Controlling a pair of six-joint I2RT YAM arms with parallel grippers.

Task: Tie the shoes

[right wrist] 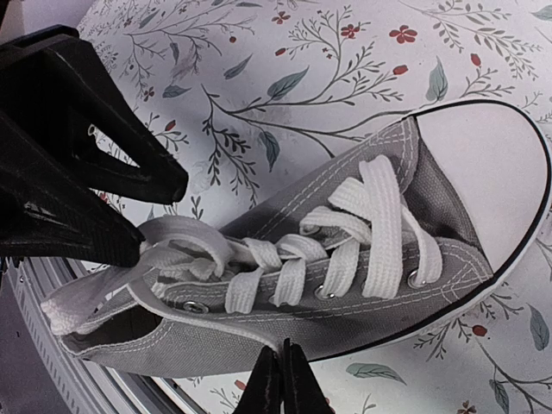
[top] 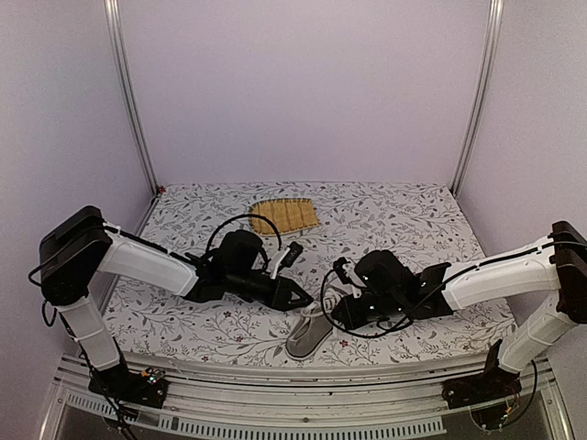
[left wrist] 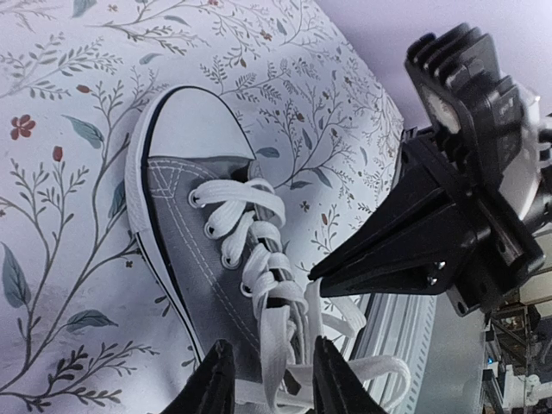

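Flowered table [top: 404, 220]; yellow woven mat [top: 284, 215] lies well back, not involved. Sneaker [top: 307, 336] lies near the front edge between both arms, toe pointing away from the bases. Judged light, likely to slide if tugged: canvas upper soft, rubber sole and toe cap stiffer. Laces [right wrist: 371, 224] flat, limp cotton, threaded through the eyelets, no knot at the collar; free end [right wrist: 78, 302] trails off the heel side. Left gripper [left wrist: 272, 349]: jaws moderately apart, straddling a lace strand, not clamped. Right gripper [right wrist: 281, 358]: jaws pressed together beside the sole; cannot tell if any lace is nipped. Best hold: each free lace end, pinched flat-wise near the top eyelets.
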